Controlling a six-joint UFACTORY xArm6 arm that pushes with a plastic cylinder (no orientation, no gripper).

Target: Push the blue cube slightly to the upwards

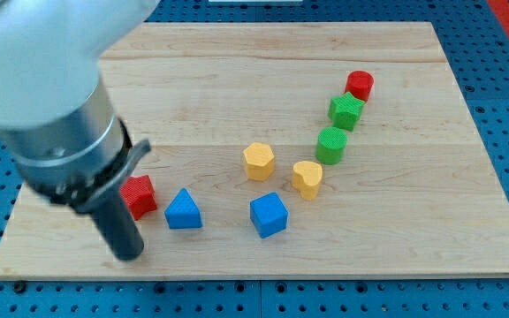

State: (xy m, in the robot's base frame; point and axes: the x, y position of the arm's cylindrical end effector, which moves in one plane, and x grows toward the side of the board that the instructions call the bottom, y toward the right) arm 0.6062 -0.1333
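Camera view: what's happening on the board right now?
A single arm's rod is down on the wooden board. My tip sits near the view's bottom left, just below the red block, far left of the blue cube. The cube is untouched, below the yellow hexagonal block.

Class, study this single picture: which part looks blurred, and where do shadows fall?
Camera view: the arm at the view's left looms large and soft-edged; my tip sits left of the blue cube, which looks sharp; blocks cast short, faint shadows on the wooden board; lighting is even.
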